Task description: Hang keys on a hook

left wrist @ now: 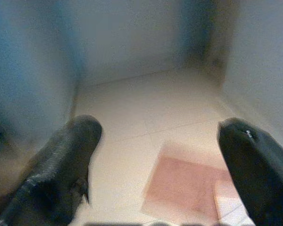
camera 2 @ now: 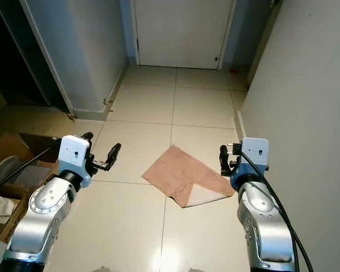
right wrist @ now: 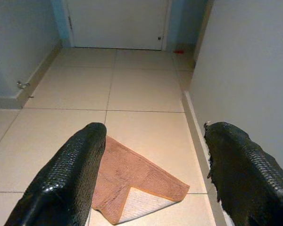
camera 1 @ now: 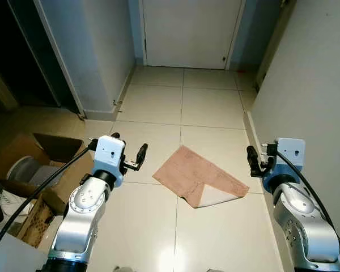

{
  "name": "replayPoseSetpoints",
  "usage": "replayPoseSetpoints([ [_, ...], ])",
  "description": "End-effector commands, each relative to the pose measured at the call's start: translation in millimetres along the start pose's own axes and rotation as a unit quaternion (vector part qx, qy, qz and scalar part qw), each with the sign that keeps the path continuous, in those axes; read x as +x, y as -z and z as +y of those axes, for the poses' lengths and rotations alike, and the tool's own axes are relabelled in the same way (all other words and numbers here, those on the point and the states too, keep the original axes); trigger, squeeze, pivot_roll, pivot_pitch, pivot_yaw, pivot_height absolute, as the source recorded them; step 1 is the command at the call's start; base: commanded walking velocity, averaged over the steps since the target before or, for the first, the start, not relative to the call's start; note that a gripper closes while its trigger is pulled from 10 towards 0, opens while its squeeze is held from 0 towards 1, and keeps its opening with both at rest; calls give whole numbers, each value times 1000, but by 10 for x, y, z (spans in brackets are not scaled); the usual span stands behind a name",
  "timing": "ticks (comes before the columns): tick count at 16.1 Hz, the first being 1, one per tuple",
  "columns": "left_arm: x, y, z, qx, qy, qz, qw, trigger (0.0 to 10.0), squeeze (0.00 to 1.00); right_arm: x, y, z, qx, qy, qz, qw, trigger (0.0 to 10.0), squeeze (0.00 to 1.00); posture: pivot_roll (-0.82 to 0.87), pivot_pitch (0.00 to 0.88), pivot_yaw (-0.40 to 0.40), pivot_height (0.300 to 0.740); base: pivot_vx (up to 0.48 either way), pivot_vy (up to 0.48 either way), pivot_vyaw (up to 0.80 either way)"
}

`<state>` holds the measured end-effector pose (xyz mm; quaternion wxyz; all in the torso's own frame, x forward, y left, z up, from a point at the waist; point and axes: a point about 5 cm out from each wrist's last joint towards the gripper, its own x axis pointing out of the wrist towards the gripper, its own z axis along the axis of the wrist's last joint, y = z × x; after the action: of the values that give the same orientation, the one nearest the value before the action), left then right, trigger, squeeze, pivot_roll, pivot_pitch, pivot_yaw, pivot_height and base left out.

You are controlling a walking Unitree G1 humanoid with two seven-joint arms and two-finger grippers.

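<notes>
The two silver arms are reaching forward over the tiled floor [camera 1: 158, 226] of a narrow hallway, nearest the head camera. The left gripper [camera 1: 137, 158] is hovering above the floor just left of a pink mat [camera 1: 199, 175], its fingers [left wrist: 61, 165] spread wide apart and grasping nothing. The right gripper [camera 1: 254, 161] is hanging close beside the right-hand wall [camera 1: 311, 85], its fingers [right wrist: 70, 179] likewise released and empty. The mat is lying askew across the tile joints between the two arms, with its near corner folded over so the pale underside is showing. Keys and a hook cannot be made out anywhere in these views. To the left, an open cardboard box [camera 1: 34, 187] is sitting on the floor with a grey round container [camera 1: 22, 170] inside it and papers beside it, just next to the left arm. Beyond the box a dark doorway [camera 1: 17, 51] is opening in the left wall. At the far end of the hall a closed white door [camera 1: 190, 31] is blocking the way ahead, and a small red object [right wrist: 178, 51] is lying on the floor near its right corner. A black cable [camera 1: 28, 198] is trailing from the left wrist across the box.
</notes>
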<state>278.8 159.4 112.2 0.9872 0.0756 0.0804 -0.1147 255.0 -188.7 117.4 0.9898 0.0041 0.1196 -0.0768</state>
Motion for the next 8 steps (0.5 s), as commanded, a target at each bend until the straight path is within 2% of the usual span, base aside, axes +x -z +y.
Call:
replayPoseSetpoints([
  [1, 61, -236, 327, -4, -80, 5, 997, 10000, 220, 50, -35, 89, 6, -8, -12, 1000, 10000, 1000, -135, 0, 79, 740, 0, 0, 800],
  [3, 115, -194, 321, -12, -80, 2, 997, 10000, 220, 160, -39, 85, -12, -35, -21, 999, 10000, 1000, -130, 0, 84, 740, 0, 0, 800],
  [8, 154, -223, 328, -22, -82, 18, 996, 10000, 220, 171, -69, 31, -45, -23, -32, 998, 10000, 1000, -156, 0, 97, 740, 0, 0, 800],
])
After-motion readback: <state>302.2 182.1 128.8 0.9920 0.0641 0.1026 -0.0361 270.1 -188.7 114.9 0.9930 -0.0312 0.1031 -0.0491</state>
